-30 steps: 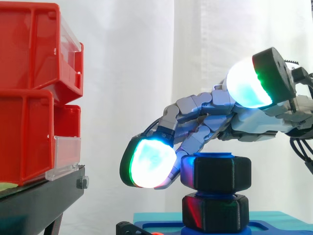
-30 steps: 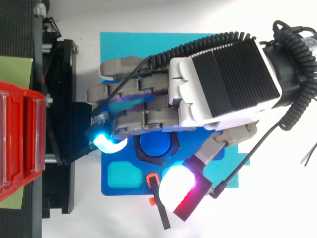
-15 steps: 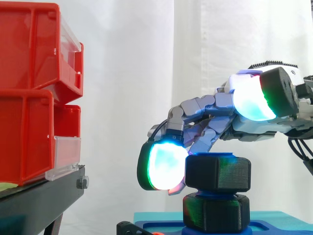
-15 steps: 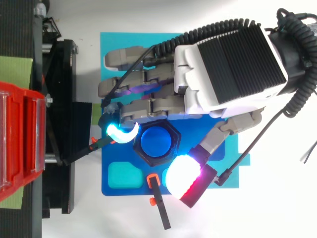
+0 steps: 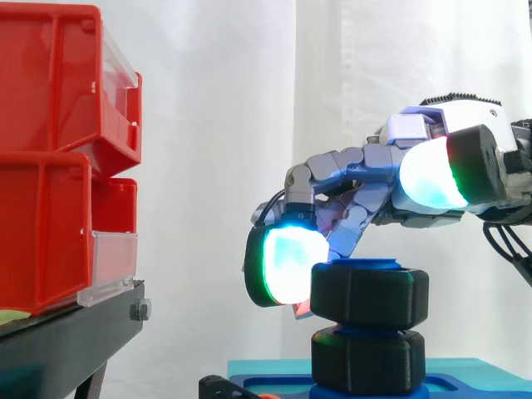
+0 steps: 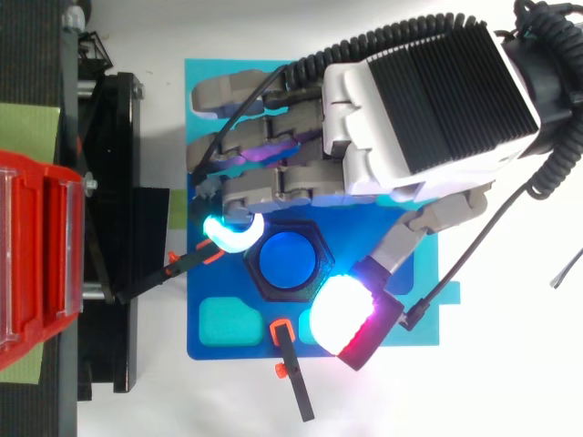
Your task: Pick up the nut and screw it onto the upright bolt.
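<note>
From above, my hand (image 6: 428,109) comes in from the far right, its fingers (image 6: 273,187) reaching left over a blue plate (image 6: 209,350) that lies on a teal mat (image 6: 209,73). One cyan fingertip (image 6: 232,237) sits at the far-left edge of the black hex nut (image 6: 273,293), which rings the blue bolt (image 6: 289,259). My white and red thumb pad (image 6: 342,309) overlaps the nut's near-right corner. Left of the plate are a black stand (image 6: 114,137) and red bins (image 6: 36,255).
</note>
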Available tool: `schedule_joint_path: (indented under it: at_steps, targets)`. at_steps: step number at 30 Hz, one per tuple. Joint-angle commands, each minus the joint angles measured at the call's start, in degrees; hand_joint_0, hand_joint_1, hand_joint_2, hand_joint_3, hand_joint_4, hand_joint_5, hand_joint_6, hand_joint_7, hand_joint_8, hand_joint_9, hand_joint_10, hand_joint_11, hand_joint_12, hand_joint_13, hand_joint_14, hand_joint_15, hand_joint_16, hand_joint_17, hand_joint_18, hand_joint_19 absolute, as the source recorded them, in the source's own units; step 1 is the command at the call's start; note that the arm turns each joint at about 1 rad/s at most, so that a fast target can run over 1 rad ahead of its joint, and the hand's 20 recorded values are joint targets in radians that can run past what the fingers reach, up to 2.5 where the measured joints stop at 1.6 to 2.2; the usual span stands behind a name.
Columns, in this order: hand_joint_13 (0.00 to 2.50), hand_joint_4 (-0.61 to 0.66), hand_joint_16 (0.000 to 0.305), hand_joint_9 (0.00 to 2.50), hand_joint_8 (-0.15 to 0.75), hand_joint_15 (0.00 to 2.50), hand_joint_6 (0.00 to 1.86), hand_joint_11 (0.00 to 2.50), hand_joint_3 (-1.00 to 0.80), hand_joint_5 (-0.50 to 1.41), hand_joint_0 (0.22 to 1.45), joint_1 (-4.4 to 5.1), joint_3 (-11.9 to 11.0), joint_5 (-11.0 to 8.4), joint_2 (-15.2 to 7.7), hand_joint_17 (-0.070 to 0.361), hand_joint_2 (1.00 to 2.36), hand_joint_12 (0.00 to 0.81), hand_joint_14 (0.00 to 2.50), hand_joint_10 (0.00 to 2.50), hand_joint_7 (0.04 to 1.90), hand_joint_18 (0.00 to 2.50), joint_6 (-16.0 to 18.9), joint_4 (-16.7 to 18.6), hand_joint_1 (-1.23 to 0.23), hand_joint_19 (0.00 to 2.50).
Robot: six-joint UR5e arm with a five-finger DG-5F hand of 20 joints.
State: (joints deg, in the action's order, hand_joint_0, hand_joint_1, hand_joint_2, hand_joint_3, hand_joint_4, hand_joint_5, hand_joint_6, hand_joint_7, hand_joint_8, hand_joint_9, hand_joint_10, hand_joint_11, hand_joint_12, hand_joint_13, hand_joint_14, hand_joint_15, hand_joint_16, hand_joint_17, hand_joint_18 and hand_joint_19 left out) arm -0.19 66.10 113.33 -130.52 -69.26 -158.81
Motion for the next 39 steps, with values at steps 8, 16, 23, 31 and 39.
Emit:
schedule_joint_path:
  at_steps: [8,16,23,31,39]
  targets:
    - [0.63,0.16,0.018,1.08,0.31,0.0,0.59,0.0,-0.5,0.01,0.53,-0.43,-0.09,0.4,0.0,0.041,1.0,0.224,0.0,0.0,1.31,0.24,0.0,-0.1,-0.28,0.0]
    - [0.86,0.06,0.011,1.42,0.305,0.0,0.63,0.07,-0.5,0.04,0.54,-1.13,-0.09,1.28,0.0,0.024,1.0,0.174,0.0,0.0,1.21,0.5,0.0,-0.27,-0.24,0.0]
    - [1.15,0.0,0.002,1.62,0.317,0.01,0.69,0.05,-0.5,0.05,0.55,-2.54,-2.38,3.39,0.0,0.004,1.0,0.126,0.0,0.0,1.06,0.8,-0.53,-2.56,-0.29,0.0]
    - [1.31,-0.02,0.001,1.77,0.314,0.05,0.7,0.16,-0.5,0.06,0.54,-3.42,-7.21,4.18,0.0,-0.001,1.0,0.131,0.0,0.01,1.03,0.93,-2.2,-9.24,-0.31,0.0]
    - [1.21,0.13,0.006,1.58,0.377,0.06,0.5,0.19,-0.5,0.03,0.54,-2.89,-15.74,2.42,0.0,0.013,1.0,0.182,0.0,0.01,1.43,0.72,-6.42,-20.93,-0.25,0.0]
